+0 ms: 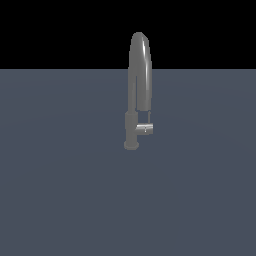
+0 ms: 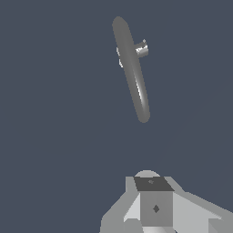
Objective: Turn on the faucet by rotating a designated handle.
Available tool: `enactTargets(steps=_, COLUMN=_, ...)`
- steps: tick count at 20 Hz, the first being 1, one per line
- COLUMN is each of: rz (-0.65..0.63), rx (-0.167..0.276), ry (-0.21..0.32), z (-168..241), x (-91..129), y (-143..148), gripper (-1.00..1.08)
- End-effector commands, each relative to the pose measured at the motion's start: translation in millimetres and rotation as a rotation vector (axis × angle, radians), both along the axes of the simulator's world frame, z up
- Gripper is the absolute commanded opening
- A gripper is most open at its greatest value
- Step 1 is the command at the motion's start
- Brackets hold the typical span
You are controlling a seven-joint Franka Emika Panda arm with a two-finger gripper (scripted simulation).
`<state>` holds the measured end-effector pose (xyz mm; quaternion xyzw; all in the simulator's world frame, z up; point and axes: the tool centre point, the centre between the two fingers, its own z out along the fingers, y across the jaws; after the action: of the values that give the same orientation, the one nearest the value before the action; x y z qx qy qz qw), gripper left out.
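Note:
The faucet (image 1: 137, 90) is tall, grey and metallic, with a high arched spout, and stands on a flat grey surface. The handle (image 1: 145, 129) is a short stubby cylinder sticking out of the lower body toward the exterior view's right. In the wrist view the faucet (image 2: 134, 68) is seen from above, with the handle (image 2: 142, 50) poking out beside the spout. My gripper (image 2: 152, 183) shows only in the wrist view, well apart from the faucet and touching nothing. Its fingers appear as one block with no gap, so it looks shut and empty. The arm is out of the exterior view.
A flat blue-grey surface (image 1: 60, 190) spreads around the faucet, with a black background behind it. No other objects show.

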<state>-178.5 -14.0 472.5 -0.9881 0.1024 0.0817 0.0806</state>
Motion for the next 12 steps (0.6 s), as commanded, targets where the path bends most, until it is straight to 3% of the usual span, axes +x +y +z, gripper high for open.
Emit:
enactTargets(steps=1, rz=-0.032, rx=0.032, ry=0.034, z=-4.8, x=14.2, y=-1.8, gripper=-1.00)
enactTargets(steps=12, rz=-0.173, rx=0.180, ry=0.189, z=-32.8, x=74.6, y=-13.2, gripper=-1.00)
